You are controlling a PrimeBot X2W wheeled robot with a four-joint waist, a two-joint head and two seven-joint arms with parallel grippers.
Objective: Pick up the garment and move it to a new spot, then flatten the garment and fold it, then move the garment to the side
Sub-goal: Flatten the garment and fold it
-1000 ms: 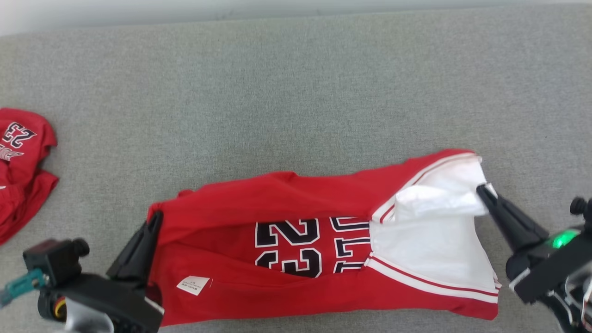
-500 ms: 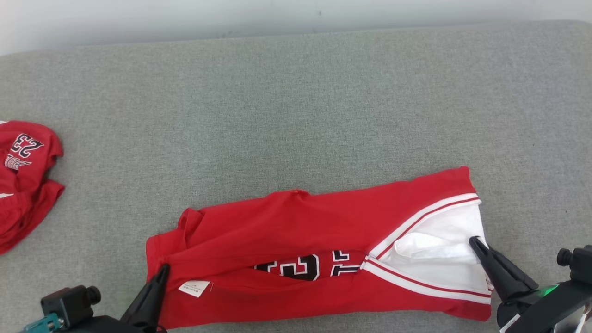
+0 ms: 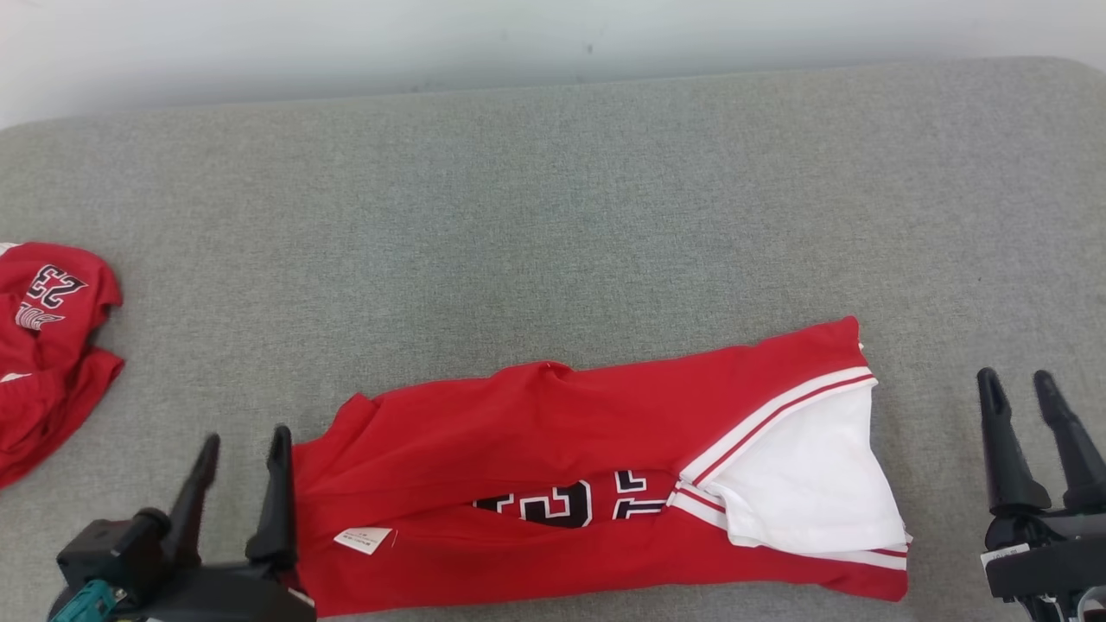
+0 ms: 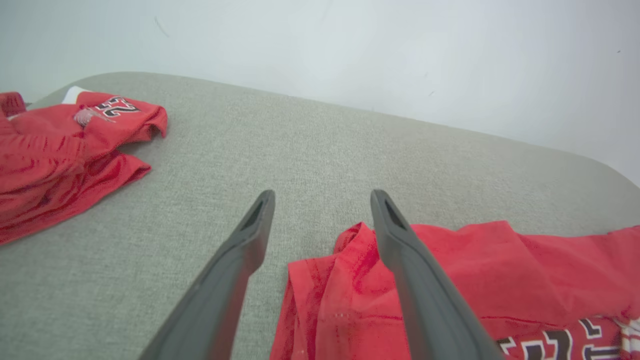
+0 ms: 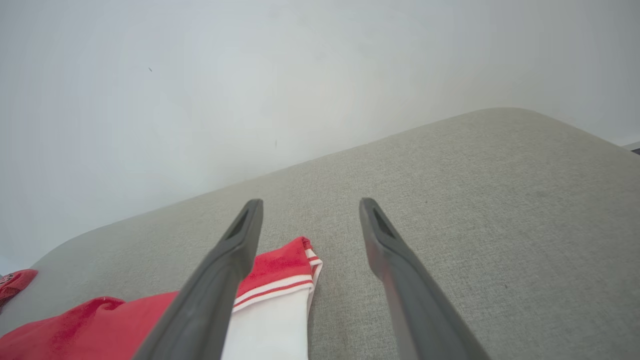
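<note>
You're looking at a soft, matt cloth garment [image 3: 562, 423] on a coarse-woven grey fabric surface [image 3: 553, 216]; the jaws look like matt dark plastic.

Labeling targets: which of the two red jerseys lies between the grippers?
The long folded jersey with the white striped end, between the left gripper and right gripper. The other jersey sits crumpled at the far left.

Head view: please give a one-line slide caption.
Open left tool and open right tool flank the folded red garment on the grey surface.

Dark tapered gripper fingers [image 3: 276, 501]; teal part [image 3: 84, 602], maybe connector.
</note>
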